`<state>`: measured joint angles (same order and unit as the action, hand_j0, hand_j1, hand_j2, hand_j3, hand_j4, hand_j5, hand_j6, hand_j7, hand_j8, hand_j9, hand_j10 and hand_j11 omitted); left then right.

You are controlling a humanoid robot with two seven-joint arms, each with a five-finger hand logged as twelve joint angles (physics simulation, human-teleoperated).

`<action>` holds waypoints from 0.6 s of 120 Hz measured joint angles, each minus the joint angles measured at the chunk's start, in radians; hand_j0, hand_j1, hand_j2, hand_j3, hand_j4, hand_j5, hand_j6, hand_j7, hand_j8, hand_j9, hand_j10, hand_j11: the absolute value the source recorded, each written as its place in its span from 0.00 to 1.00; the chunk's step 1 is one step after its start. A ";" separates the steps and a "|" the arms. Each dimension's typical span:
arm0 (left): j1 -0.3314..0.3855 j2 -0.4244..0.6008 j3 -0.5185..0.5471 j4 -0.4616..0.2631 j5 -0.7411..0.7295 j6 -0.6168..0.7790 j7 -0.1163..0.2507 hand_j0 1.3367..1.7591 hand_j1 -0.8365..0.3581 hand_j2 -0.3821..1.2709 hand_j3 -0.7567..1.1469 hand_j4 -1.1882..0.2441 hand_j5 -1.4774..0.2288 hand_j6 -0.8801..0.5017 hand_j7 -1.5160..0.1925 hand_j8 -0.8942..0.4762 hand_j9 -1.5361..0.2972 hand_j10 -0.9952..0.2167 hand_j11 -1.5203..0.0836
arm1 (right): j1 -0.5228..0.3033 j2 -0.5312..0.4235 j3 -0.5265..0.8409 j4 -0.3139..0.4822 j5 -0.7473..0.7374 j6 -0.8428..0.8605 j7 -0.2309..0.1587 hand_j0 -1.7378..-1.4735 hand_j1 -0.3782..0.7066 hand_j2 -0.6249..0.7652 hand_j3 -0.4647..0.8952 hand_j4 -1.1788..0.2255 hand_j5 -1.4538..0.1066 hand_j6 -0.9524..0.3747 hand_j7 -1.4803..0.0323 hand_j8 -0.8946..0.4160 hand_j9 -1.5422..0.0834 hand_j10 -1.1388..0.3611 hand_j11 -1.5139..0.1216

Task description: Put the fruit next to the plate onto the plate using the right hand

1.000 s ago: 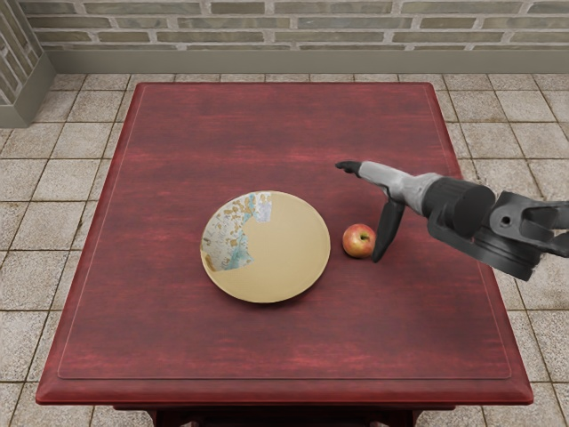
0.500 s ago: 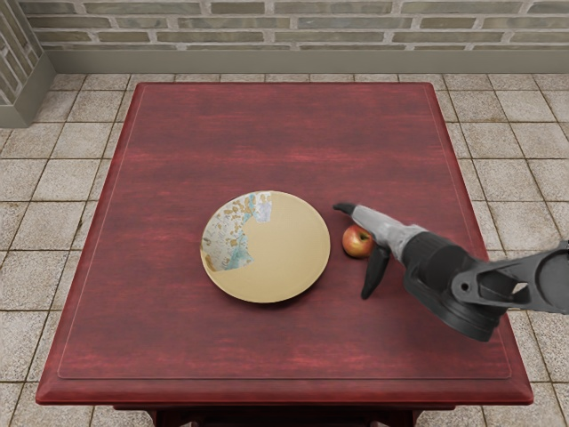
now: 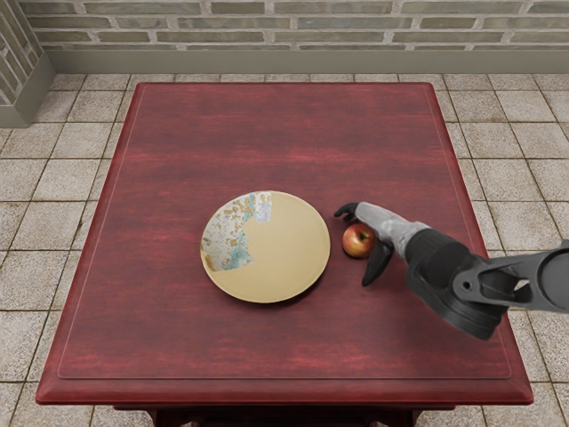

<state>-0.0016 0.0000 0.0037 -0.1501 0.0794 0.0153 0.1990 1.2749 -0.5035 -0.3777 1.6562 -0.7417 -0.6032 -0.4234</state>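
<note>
A red apple (image 3: pixel 356 240) rests on the table just right of the tan plate (image 3: pixel 266 246), which has a mottled patch at its upper left. My right hand (image 3: pixel 358 245) comes in from the right edge and cups the apple. Its fingers (image 3: pixel 347 212) curve over the apple's far side and the thumb (image 3: pixel 377 264) hangs at its near right. The fingers are spread around the fruit and do not clamp it. The apple still sits on the table. The left arm does not show.
The dark red table (image 3: pixel 284 133) stands on a tiled floor, with a brick wall behind. My bulky forearm (image 3: pixel 462 280) hovers over the table's right front part.
The hand dropped and came forward to the apple, then its fingers and thumb drew in closer around it. The apple and plate have not moved.
</note>
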 joint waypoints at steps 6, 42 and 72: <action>0.000 0.000 0.000 0.000 0.000 0.000 0.000 0.76 0.75 0.26 0.40 0.66 0.68 0.46 0.70 0.47 0.67 0.62 0.75 | 0.000 -0.003 0.001 -0.001 -0.001 0.000 -0.001 0.30 0.31 0.43 0.34 0.65 0.70 0.51 0.75 0.50 0.79 0.62 0.82; 0.000 0.000 -0.001 0.000 0.000 0.000 0.000 0.76 0.75 0.26 0.40 0.66 0.68 0.46 0.70 0.47 0.67 0.62 0.75 | 0.018 -0.023 0.017 0.001 0.032 -0.007 -0.027 0.30 0.40 0.41 0.34 0.60 0.65 0.46 0.69 0.43 0.69 0.54 0.69; 0.000 0.000 -0.001 0.000 0.000 0.000 -0.001 0.76 0.75 0.26 0.40 0.66 0.68 0.46 0.70 0.47 0.67 0.62 0.75 | 0.016 -0.020 0.033 0.008 0.036 -0.008 -0.037 0.30 0.47 0.39 0.34 0.55 0.60 0.41 0.63 0.38 0.63 0.49 0.62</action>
<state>-0.0015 0.0000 0.0030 -0.1500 0.0798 0.0154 0.1984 1.2907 -0.5230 -0.3442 1.6645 -0.7056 -0.6109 -0.4604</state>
